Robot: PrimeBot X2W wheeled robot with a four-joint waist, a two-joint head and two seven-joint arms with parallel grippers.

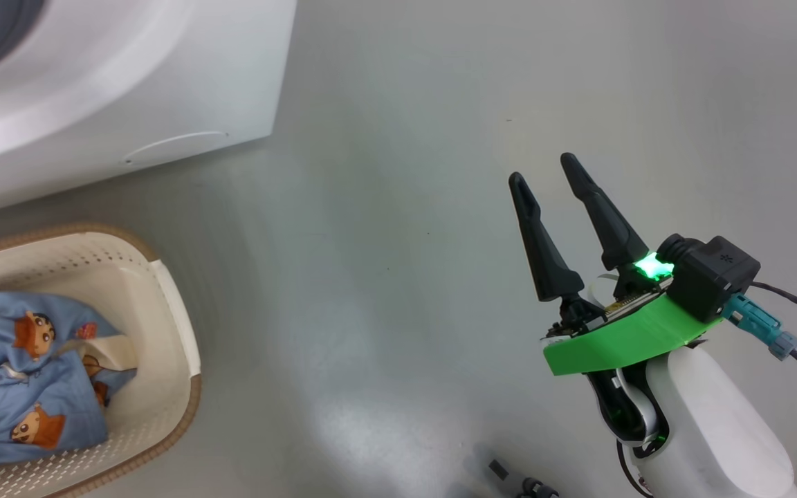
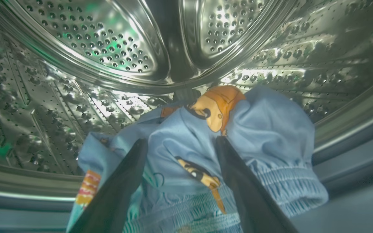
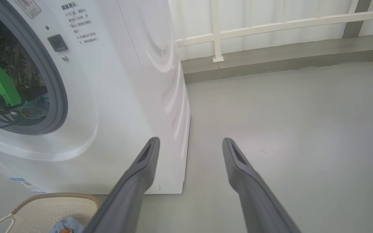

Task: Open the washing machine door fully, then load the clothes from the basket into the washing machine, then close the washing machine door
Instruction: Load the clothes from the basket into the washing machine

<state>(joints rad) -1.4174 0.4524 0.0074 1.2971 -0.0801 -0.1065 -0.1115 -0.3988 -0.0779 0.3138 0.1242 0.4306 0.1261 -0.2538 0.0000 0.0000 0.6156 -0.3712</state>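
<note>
One of the clothes (image 2: 186,142), a soft, light, limp blue garment, lies bunched on the steel drum (image 2: 108,48), between and just beyond the left jaws. These stand wide and do not pinch it. The second garment (image 1: 25,373) sits crumpled in the basket (image 1: 142,304), well apart from the right jaws, which are also wide. A raised fold should give the surest pinch, though loose ends may trail.
</note>
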